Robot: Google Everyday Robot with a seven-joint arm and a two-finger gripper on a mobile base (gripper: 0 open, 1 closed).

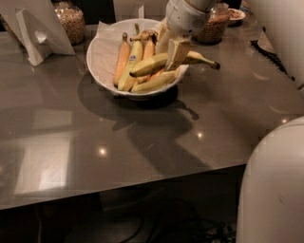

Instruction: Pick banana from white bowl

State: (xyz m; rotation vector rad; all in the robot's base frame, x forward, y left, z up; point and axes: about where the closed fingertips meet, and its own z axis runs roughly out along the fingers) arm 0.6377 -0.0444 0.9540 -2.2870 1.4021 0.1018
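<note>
The white bowl (97, 57), lined with white paper, stands at the back middle of the grey table and holds several bananas. My gripper (172, 53) reaches down over the bowl's right side and is shut on the banana (148, 65), a long pale-yellow one. It is held just above the other fruit and its dark stem tip (216, 65) sticks out past the right rim. One finger (178, 51) shows in front of it. A straighter banana with a blue sticker (132, 59) and an orange-tinted banana (121, 59) lie to its left in the bowl.
A jar of nuts (71, 21) and a white folded card stand (35, 33) are at the back left. Another jar (213, 26) and a small plate (236, 14) are at the back right. My white body (275, 190) fills the lower right, at the table's front edge.
</note>
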